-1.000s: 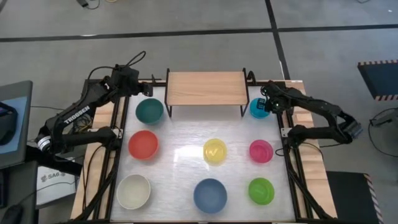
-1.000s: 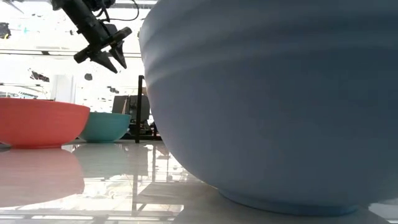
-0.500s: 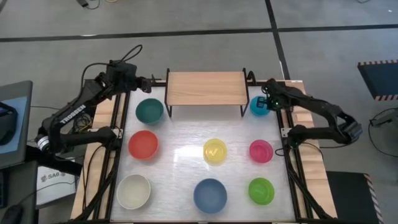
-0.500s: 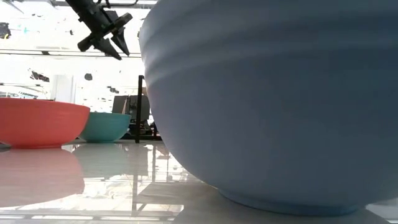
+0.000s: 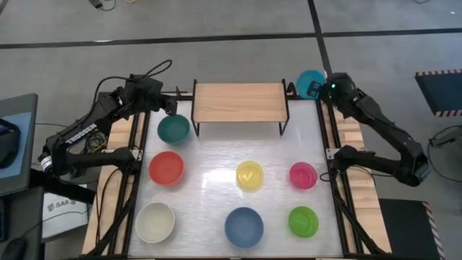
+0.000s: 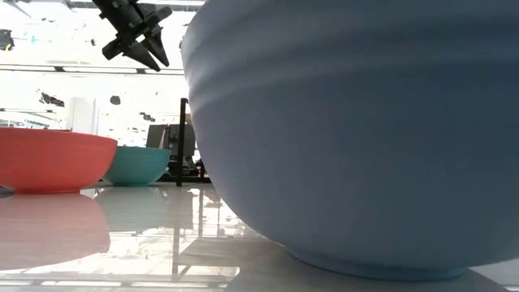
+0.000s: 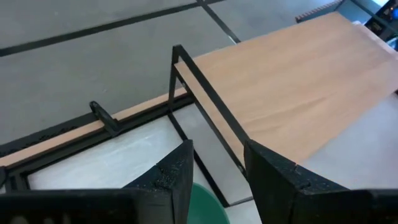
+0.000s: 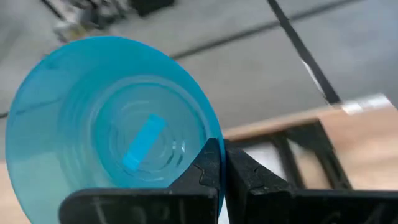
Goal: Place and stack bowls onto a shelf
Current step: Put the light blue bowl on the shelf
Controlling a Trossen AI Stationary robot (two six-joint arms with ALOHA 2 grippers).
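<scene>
The light-wood shelf (image 5: pixel 240 102) stands at the table's far middle. My right gripper (image 5: pixel 317 88) is shut on the cyan bowl (image 5: pixel 309 81), which is raised off the table just past the shelf's far right corner. My left gripper (image 5: pixel 170 105) hovers open above the far rim of the dark teal bowl (image 5: pixel 173 128), beside the shelf's left end (image 7: pixel 186 68), touching nothing. On the table sit the red (image 5: pixel 167 167), white (image 5: pixel 155 222), blue (image 5: pixel 243 226), yellow (image 5: pixel 249 175), magenta (image 5: pixel 303 175) and lime green (image 5: pixel 303 221) bowls. My right gripper pinches the cyan bowl's rim (image 8: pixel 210 144), one finger inside the wall and one outside. The fingers come at it from the table's right side. The bowl is lifted clear of the table, its opening (image 8: pixel 124 137) turned up toward the wrist camera.
In the low view the blue bowl (image 6: pixel 349 130) fills most of the picture, with the red bowl (image 6: pixel 49 158) and dark teal bowl (image 6: pixel 138 165) behind it. Black frame rails (image 5: pixel 333 166) run along both table sides. The shelf's top board is bare.
My right gripper has shut on the cyan bowl's rim and carried it up off the table, toward the far edge beside the shelf's right end. My left gripper has risen a little above the dark teal bowl.
</scene>
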